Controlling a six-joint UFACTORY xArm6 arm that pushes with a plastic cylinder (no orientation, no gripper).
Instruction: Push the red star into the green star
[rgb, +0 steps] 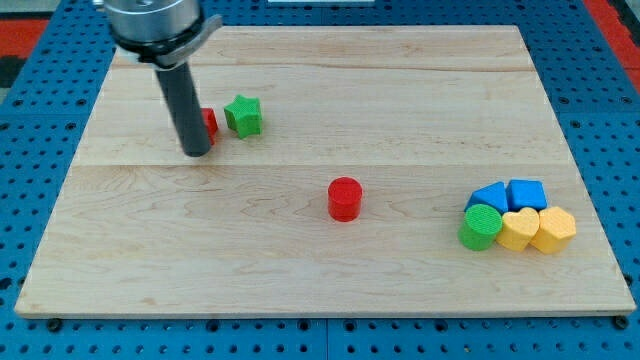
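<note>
The green star lies on the wooden board at the view's upper left. The red star sits just left of it, mostly hidden behind my rod; only its right edge shows. A small gap seems to separate the two stars. My tip rests on the board at the red star's left, touching or nearly touching it.
A red cylinder stands near the board's middle. At the view's lower right is a cluster: a green cylinder, a blue block, another blue block, a yellow heart and a yellow block.
</note>
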